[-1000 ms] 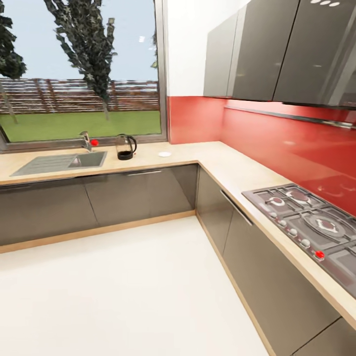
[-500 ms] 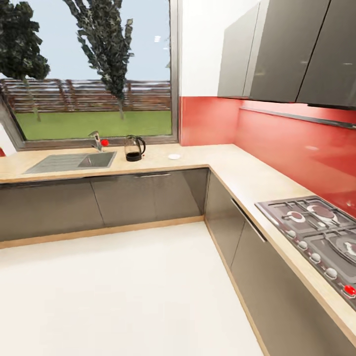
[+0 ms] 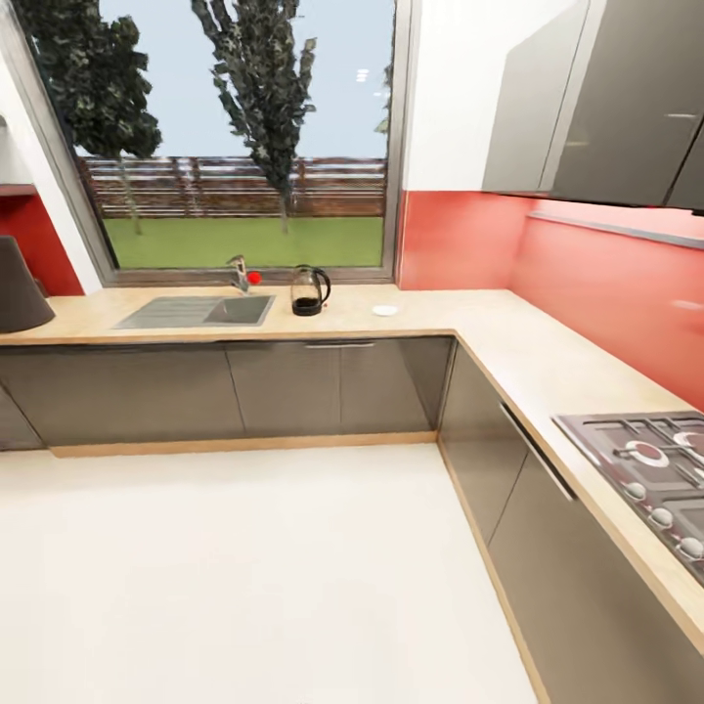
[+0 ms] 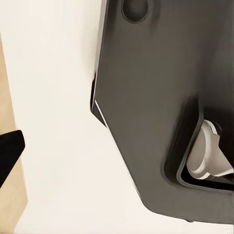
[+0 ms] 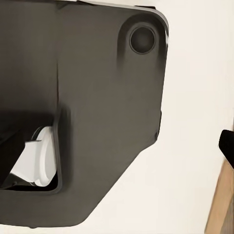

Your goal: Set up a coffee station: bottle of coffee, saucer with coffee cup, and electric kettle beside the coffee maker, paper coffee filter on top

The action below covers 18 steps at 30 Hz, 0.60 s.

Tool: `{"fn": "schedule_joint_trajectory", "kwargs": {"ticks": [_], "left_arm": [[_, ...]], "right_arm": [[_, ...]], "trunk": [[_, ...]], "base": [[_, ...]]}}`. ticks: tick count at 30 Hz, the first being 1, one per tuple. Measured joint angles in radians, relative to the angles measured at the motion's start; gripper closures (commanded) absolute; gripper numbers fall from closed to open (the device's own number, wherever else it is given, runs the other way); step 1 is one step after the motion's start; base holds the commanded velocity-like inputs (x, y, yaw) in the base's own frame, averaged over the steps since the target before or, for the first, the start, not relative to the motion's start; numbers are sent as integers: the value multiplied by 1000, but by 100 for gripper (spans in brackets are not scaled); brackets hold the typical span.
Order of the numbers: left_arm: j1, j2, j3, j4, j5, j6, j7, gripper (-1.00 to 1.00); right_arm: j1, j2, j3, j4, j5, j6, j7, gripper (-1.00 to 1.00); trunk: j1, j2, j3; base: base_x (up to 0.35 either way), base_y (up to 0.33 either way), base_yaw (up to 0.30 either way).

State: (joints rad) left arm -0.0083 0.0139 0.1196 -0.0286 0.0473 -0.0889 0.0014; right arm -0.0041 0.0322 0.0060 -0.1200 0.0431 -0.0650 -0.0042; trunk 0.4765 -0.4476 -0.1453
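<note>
A: From the head camera I am seeing the kitchen countertop [image 3: 508, 342] running under the window and turning along the red wall; the electric kettle [image 3: 309, 290] is standing beside the sink [image 3: 200, 311], and the saucer [image 3: 385, 310] is lying a little way off toward the corner, apart from the kettle.

B: And the coffee maker?

A: A dark shape [image 3: 18, 286] is sitting at the far left edge of the worktop; it is cut off, so I am not calling it; the stove [image 3: 650, 467] is showing on the other run.

B: What is the left wrist camera giving you?

A: The robot's own dark base [image 4: 161, 97] over the pale floor [image 4: 53, 97]; a black tip is poking in at the edge, but I cannot tell whether that claw is apart or together.

B: The right wrist?

A: Much the same; dark base [image 5: 87, 97], pale floor [image 5: 195, 97], and again I cannot tell how its jaws are standing.

B: Risks?

A: Driving in too close could be bumping the cabinets; a hasty reach could be knocking the kettle into the sink.
</note>
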Motion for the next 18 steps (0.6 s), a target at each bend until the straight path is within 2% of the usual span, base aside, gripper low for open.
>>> {"fn": "schedule_joint_trajectory", "kwargs": {"ticks": [7, 18], "left_arm": [[0, 0, 0, 0, 0, 0, 0, -100], [-3, 6, 1, -3, 0, 0, 1, -100]], "right_arm": [[0, 0, 0, 0, 0, -1, 0, -100], [0, -3, -3, -3, -1, -1, 0, -100]], "trunk": [[-27, 49, 19], [-27, 50, 17]], "base": [[0, 0, 274], [0, 0, 276]]}}
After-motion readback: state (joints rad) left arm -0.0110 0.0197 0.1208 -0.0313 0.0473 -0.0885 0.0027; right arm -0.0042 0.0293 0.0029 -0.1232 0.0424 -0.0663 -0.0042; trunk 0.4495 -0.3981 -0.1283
